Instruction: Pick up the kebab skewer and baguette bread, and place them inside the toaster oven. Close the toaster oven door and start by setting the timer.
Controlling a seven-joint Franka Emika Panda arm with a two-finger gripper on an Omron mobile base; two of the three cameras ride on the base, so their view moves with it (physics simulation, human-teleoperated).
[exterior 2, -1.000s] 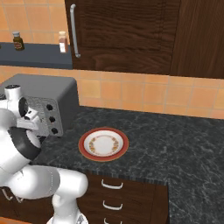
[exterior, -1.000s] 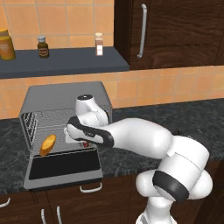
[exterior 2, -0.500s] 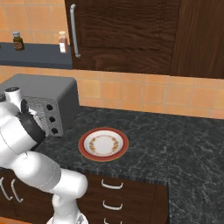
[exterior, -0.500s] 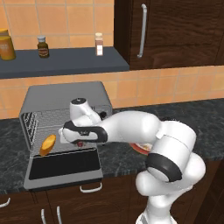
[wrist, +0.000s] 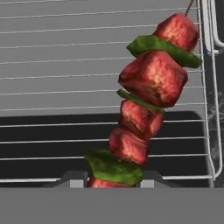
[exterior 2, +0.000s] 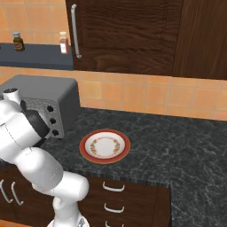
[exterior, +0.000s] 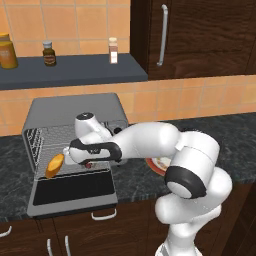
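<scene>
Oven rack [wrist: 65, 65] behind gripper-hiding kebab skewer [wrist: 146, 100]

Round white plate with red-brown rim [exterior 2: 105, 146] on dark speckled stone counter [exterior 2: 177, 150]. Dark grey wall shelf [exterior: 75, 72] carries orange jar [exterior: 7, 51], brown-labelled bottle [exterior: 48, 53], pale spice shaker [exterior: 113, 50]. Dark wood cabinet, long metal handle [exterior: 161, 35].
</scene>
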